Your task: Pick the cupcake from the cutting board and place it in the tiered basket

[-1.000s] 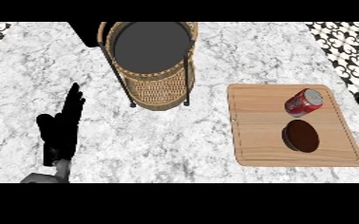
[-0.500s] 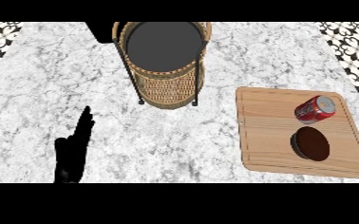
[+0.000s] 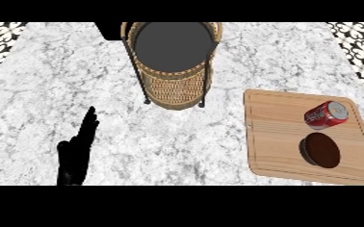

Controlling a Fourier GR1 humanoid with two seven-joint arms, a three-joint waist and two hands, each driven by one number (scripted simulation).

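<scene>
The cupcake (image 3: 321, 150) sits on the near part of the cutting board (image 3: 274, 134) at the right, beside a red can (image 3: 326, 115) standing upright. The tiered basket (image 3: 174, 89) stands at far centre. The left hand (image 3: 74, 155) rests at near left, fingers straight, holding nothing.

Wooden cutting board (image 3: 274, 139), wicker tiered basket (image 3: 173, 89)

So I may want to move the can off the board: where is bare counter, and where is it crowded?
Bare counter lies between the tiered basket and the cutting board, and in the wide stretch from the left hand to the board. The board's right half is crowded: soda can and cupcake lie close together.
</scene>
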